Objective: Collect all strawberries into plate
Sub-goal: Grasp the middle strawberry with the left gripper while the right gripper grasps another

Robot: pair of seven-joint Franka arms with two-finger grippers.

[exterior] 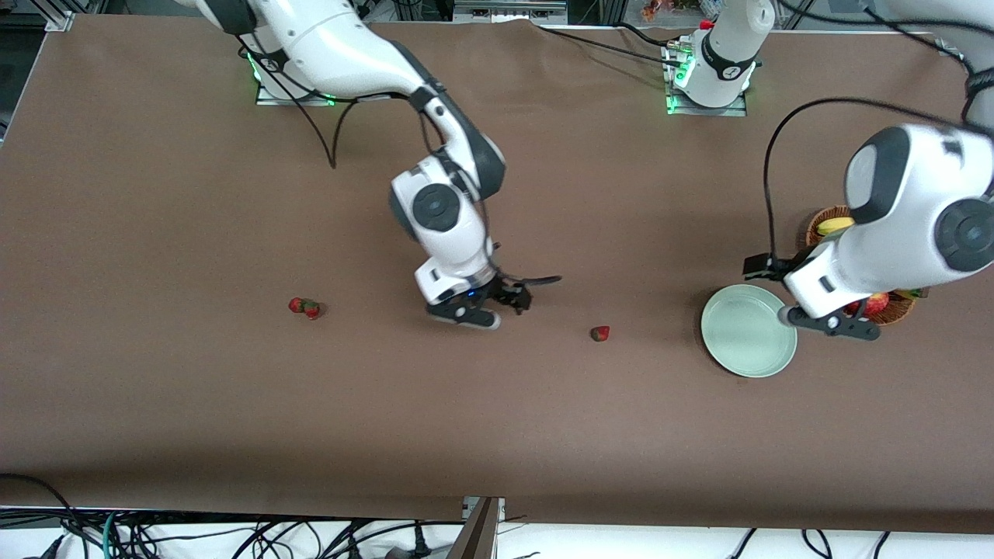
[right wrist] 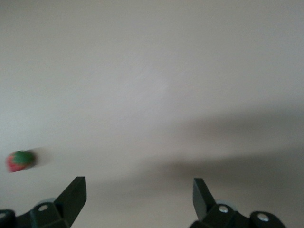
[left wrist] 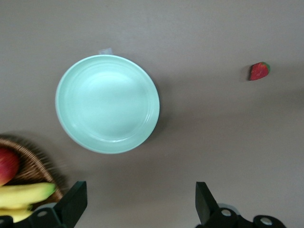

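Note:
The pale mint-green plate [exterior: 747,332] lies empty toward the left arm's end of the table and shows left of centre in the left wrist view [left wrist: 107,103]. One strawberry [exterior: 599,334] lies alone on the table between the plate and my right gripper; it also shows in the left wrist view [left wrist: 260,71]. Two strawberries [exterior: 304,307] lie touching toward the right arm's end. My right gripper [exterior: 512,300] is open and empty over bare table between the pair and the single berry. A blurred strawberry [right wrist: 20,160] shows off to one side of it. My left gripper [exterior: 831,322] is open and empty over the gap between plate and basket.
A brown wicker basket [exterior: 897,309] stands beside the plate at the left arm's end, partly hidden by the left arm. It holds a red apple [left wrist: 7,164] and bananas [left wrist: 23,194]. The brown table [exterior: 497,435] is bare nearer the front camera.

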